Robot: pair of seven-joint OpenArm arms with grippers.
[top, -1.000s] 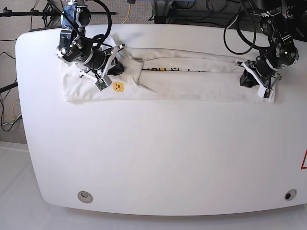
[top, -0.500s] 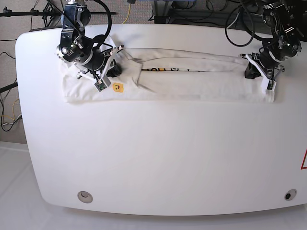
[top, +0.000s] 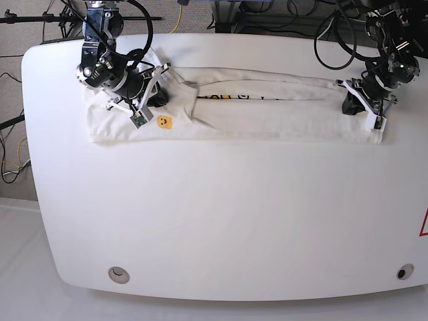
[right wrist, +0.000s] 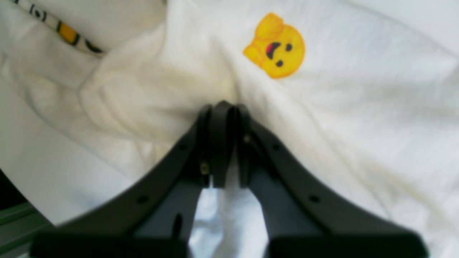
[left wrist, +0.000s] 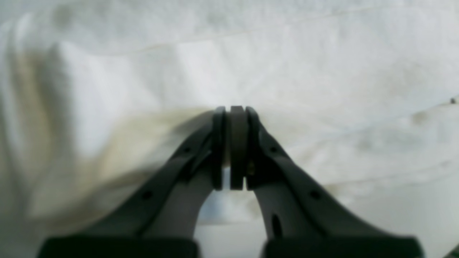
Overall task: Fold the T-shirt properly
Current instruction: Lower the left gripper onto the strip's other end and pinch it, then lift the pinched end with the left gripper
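Since the earlier base frames, the left gripper [top: 363,107] has drawn its jaws together and shifted toward the far edge at the hem end; the right gripper [top: 148,95] has held its place. Nearest the camera, the table [top: 221,221] offers broad bare surface on the near side for a fold. Beyond it, the T-shirt [top: 267,110] lies as a long narrow band, long axis running left to right across the far half of the table. Each end is served by its own arm: the left gripper [left wrist: 232,118] is shut and empty above white cloth at the band's base-view right end, the right gripper [right wrist: 221,114] is shut and empty above a bunched ridge beside the yellow smiley [right wrist: 275,46]. Behind the band, the far edge is close, so room there is slight.
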